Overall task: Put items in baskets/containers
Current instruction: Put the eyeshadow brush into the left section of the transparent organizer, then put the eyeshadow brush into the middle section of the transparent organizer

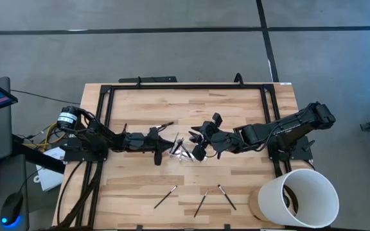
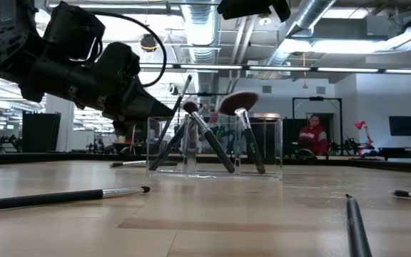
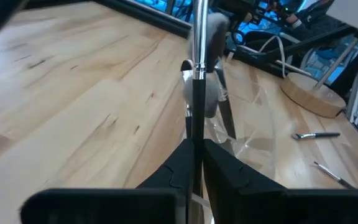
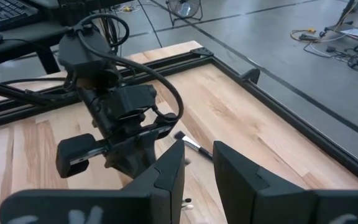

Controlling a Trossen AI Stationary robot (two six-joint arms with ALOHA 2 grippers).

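The clear plastic tray (image 1: 184,151) stands mid-table and holds several dark-handled brushes leaning against its walls, one with a wide fan head (image 2: 238,102). My left gripper (image 1: 159,142) is just left of the tray, shut on a thin brush (image 3: 197,81) with a dark handle and silver ferrule. My right gripper (image 1: 201,142) hovers at the tray's right side, open and empty; its fingers show apart in the right wrist view (image 4: 197,165). Three brushes (image 1: 166,197) (image 1: 201,202) (image 1: 227,197) lie flat near the front edge, and another (image 1: 164,125) lies beyond the tray. My left gripper pinches the brush's dark handle (image 3: 195,127), below the silver ferrule, between its two fingers. It comes from the table's left, and the brush runs steeply up and down across the fingertips. The brush slants (image 2: 177,114) at the tray's left end, ferrule end up.
A large white bucket (image 1: 304,196) stands at the table's front right corner. A black frame (image 1: 185,86) runs along the far and side edges. Bare wood lies left of the tray and between the tray and the front brushes. A person (image 2: 310,135) sits in the room behind.
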